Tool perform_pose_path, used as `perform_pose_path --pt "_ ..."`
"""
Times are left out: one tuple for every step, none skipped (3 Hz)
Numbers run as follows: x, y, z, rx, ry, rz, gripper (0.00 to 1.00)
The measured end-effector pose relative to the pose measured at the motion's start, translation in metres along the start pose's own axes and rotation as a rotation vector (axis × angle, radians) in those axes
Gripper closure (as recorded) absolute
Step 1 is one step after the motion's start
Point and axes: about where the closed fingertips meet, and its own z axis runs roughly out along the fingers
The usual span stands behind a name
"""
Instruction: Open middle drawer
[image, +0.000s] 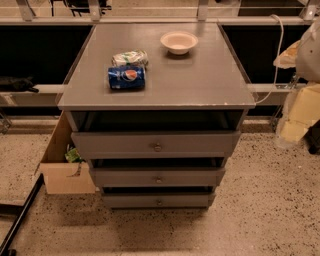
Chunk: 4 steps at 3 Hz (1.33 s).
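Middle drawer (125, 178) sits under the bench's (200, 85) front edge, between 2 other grey fronts. The robot's jaws seem to be the pale blur beyond the right edge, well apart; open or closed, I cannot tell. Likely risk: its small knob (158, 179) slips, or a neighbouring knob gets grabbed. Counted: 3 drawers, 3 knobs, 1 bowl (179, 42), 1 blue can (126, 77), 1 crumpled packet (130, 58).

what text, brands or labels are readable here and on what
On the blue can: Pepsi globe logo; lettering too blurred to read.
On the crumpled packet behind it: print too blurred.
On the middle drawer: none.
On the gripper, at the right edge: none.
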Motion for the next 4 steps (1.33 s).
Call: perform_pose_path --pt "0.003 0.003 -0.002 0.005 0.002 -0.002 0.0" --pt "0.019 0.027 -0.013 0.029 0.015 -0.019 0.0" --pt "0.047 0.062 -0.025 0.036 0.053 -0.041 0.0" --pt "0.079 0.104 -0.035 0.045 0.079 -0.048 0.0"
